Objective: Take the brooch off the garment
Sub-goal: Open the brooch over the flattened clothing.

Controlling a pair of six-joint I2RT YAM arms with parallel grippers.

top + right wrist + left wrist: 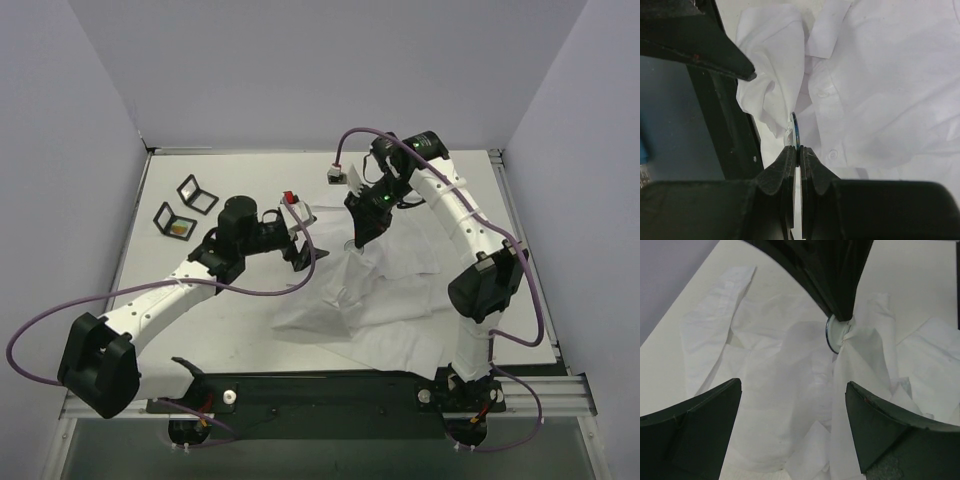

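The garment [375, 300] is a large white shirt crumpled on the table right of centre, lifted into a peak at its far side. My right gripper [360, 235] is shut on the brooch [795, 131], a thin round disc seen edge-on that is still attached to the pulled-up fabric. In the left wrist view the brooch [832, 335] shows just under the right gripper's black fingertips [842, 305]. My left gripper [300, 248] is open and empty, close to the left of the peak, with its fingers [880, 430] still short of the shirt [785, 390].
Two small open black boxes [197, 193] [175, 220] lie at the far left of the table. A white cable connector [340, 177] hangs by the right arm. Walls close off the left, back and right sides. A black rail [330, 395] runs along the near edge.
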